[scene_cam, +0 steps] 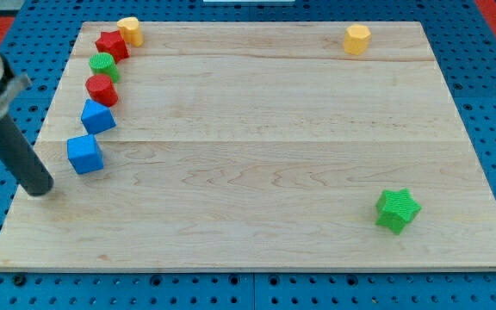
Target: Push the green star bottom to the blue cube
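The green star (398,209) lies on the wooden board near the view's bottom right. The blue cube (85,154) sits at the view's left side of the board. My tip (40,189) rests on the board just left of and slightly below the blue cube, far from the green star. A second blue block (98,115), wedge-like in shape, sits just above the cube.
A column of blocks runs up the view's left edge: a red cylinder (102,89), a green cylinder (104,65), a red star (111,44) and a yellow block (130,31). A yellow hexagonal block (357,39) sits at the top right. The board (257,172) lies on a blue pegboard.
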Available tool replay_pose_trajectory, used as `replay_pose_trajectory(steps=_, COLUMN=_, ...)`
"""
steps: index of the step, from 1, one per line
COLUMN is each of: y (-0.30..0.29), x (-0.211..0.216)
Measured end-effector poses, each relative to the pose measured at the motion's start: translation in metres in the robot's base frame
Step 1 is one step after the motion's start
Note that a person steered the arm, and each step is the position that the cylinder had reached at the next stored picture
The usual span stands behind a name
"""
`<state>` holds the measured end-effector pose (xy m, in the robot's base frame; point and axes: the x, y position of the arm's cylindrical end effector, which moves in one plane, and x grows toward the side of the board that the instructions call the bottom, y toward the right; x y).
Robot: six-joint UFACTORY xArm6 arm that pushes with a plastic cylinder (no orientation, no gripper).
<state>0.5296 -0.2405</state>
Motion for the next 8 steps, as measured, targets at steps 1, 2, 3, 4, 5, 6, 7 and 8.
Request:
replay_pose_trajectory(steps=1, y=0.111, x=-0.023)
replay_pose_trajectory(steps=2, y=0.237, x=-0.053)
replay_pose_trajectory(steps=3, y=0.363, x=-0.059)
replay_pose_trajectory(steps=4, y=0.439, x=-0.040)
replay_pose_trajectory(steps=5, y=0.454, x=-0.002)
replay_pose_trajectory(steps=6, y=0.424, x=0.048)
replay_pose_trajectory(steps=7, y=0.359, x=0.045)
replay_pose_trajectory(steps=8, y=0.271, x=0.024)
